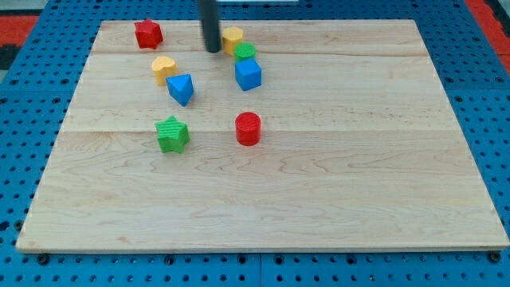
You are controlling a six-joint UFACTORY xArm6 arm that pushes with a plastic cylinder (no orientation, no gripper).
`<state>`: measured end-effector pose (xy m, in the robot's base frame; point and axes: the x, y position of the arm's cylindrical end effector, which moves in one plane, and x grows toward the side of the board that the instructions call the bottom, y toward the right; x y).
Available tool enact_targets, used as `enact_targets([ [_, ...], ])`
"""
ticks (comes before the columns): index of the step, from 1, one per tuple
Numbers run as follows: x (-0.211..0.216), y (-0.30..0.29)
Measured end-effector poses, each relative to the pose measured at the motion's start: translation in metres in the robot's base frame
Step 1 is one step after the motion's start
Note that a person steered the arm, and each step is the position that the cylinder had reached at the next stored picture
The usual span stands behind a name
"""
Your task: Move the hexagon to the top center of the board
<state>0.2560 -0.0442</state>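
Note:
The yellow hexagon block [233, 38] sits near the view's top, a little left of the board's centre line. My tip [212, 50] stands right beside it, on its left side, touching or nearly touching it. A green round block [245, 53] lies just below and right of the hexagon, close against it. The rod rises out of the view's top.
A blue cube [248, 74] sits under the green round block. A red star-like block [147, 33] is at the top left. A yellow heart-like block [164, 69], a blue triangular block [181, 88], a green star [172, 134] and a red cylinder [248, 128] lie on the wooden board [319, 183].

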Motion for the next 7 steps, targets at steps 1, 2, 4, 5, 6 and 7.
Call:
enact_targets([
  [1, -0.035, 0.025],
  [2, -0.044, 0.025],
  [4, -0.051, 0.028],
  [5, -0.046, 0.028],
  [6, -0.02, 0.026],
  [7, 0.003, 0.012],
])
